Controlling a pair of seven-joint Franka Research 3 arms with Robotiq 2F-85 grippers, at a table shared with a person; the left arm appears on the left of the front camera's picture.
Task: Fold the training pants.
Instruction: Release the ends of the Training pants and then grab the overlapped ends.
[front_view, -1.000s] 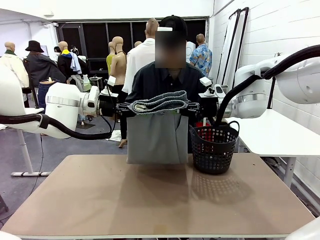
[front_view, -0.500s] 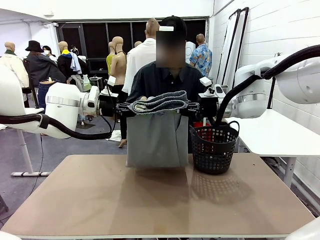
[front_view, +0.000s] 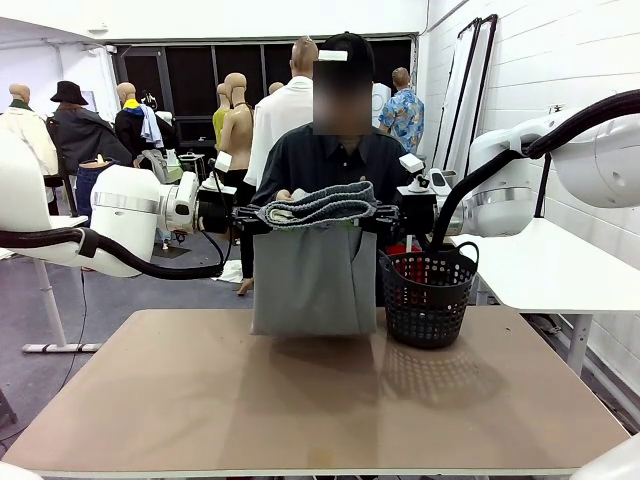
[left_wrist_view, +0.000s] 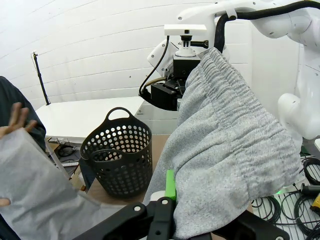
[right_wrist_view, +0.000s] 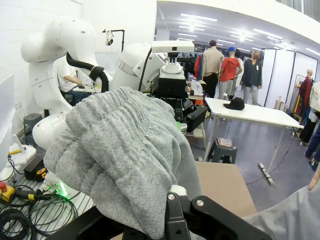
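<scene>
Claws first: the left claw and the right claw are both squeezed tight on the training pants, one at each end of the waistband. In the left wrist view the left claw has grey cloth pinched at its green pad. In the right wrist view the right claw has a thick bunch of the waistband in it.

The pants hang up in the air over the far edge of the counter. The waistband runs side to side between the claws, and it sags a bit in the middle. The legs hang only partway down, then double back up to the person behind. I cannot tell if the bottom touches the counter.

Count them: one pair of pants, two claws, one basket.

The black mesh basket stands on the counter just beside the pants, on the robot's right, under the right claw. A person stands close behind the pants, with one hand by the waistband.
</scene>
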